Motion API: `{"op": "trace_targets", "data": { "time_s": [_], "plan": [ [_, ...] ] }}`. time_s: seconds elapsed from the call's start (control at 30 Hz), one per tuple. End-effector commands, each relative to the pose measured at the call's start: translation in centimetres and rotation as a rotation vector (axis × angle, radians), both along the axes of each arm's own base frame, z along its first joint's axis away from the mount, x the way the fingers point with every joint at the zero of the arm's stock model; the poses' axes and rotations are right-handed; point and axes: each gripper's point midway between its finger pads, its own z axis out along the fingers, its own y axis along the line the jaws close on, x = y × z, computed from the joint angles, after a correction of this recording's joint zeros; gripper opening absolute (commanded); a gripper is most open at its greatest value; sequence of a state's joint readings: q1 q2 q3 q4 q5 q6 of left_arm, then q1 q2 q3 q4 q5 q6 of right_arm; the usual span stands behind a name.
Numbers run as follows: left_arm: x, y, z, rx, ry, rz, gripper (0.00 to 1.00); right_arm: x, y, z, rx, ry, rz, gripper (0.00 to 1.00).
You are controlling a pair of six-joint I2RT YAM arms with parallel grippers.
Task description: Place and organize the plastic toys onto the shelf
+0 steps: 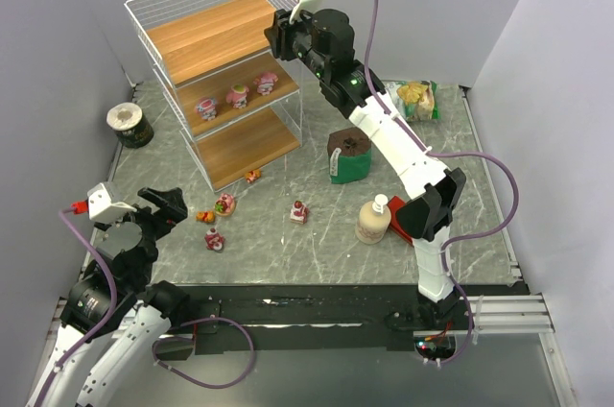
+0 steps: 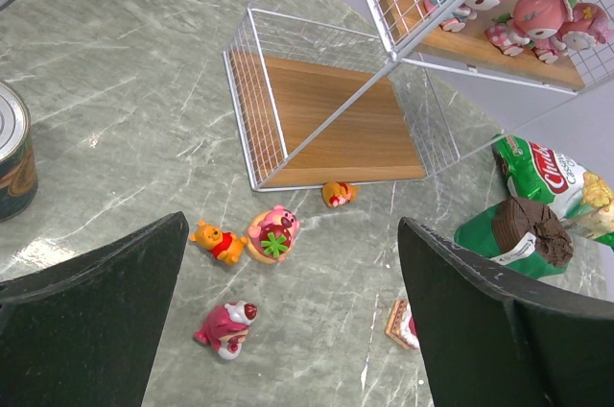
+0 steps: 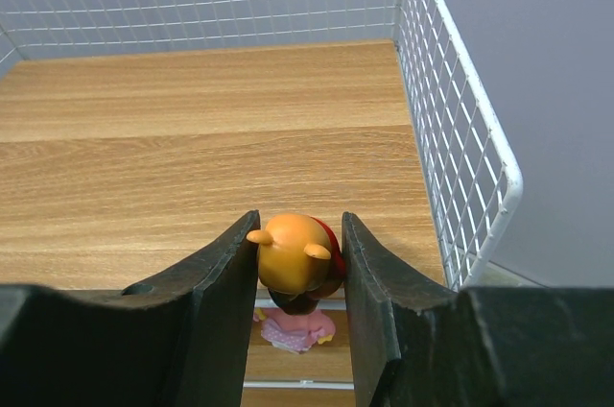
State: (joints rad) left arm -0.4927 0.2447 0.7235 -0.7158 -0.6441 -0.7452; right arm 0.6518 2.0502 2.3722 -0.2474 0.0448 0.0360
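The left claw [image 1: 153, 213] is hanging wide open in front of the shelf [image 1: 206, 37], near loose plastic toys [image 1: 223, 204] lying on the bench [image 1: 288, 244]. Three pink toys [image 1: 237, 95] are standing on the shelf's middle tier. Over its top tier, at the right corner, the right claw [image 3: 299, 258] is gripping an orange bear toy [image 3: 291, 268].

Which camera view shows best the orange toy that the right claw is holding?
The right wrist view: the orange toy sits between the fingers of the right claw, above the top tier of the shelf. In the top view the claw hides it. The left wrist view does not show it.
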Motion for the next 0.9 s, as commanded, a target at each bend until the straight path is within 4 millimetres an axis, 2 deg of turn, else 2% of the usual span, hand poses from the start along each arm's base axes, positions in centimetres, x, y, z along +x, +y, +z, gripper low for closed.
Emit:
{"op": "trace_targets", "data": {
  "time_s": [0.0,0.13,0.33,0.47,0.87],
  "plan": [
    [0.1,0.2,0.5,-0.001,-0.016,0.012,0.96,0.5,-0.4,-0.2,-0.011,0.005,-0.027,0.32],
    [0.1,0.1,0.5,-0.004,-0.02,0.01,0.97,0.8,-0.3,-0.5,-0.015,0.005,-0.031,0.33],
    [0.1,0.2,0.5,-0.004,-0.018,0.012,0.97,1.1,-0.1,-0.6,-0.014,-0.006,-0.029,0.5],
    [0.1,0.2,0.5,-0.004,-0.019,0.012,0.96,1.3,0.1,-0.8,-0.005,-0.011,-0.025,0.53],
    [0.0,0.3,0.6,-0.007,-0.024,0.015,0.97,2.0,0.8,-1.4,0.017,-0.015,-0.027,0.48]
  ]
}}
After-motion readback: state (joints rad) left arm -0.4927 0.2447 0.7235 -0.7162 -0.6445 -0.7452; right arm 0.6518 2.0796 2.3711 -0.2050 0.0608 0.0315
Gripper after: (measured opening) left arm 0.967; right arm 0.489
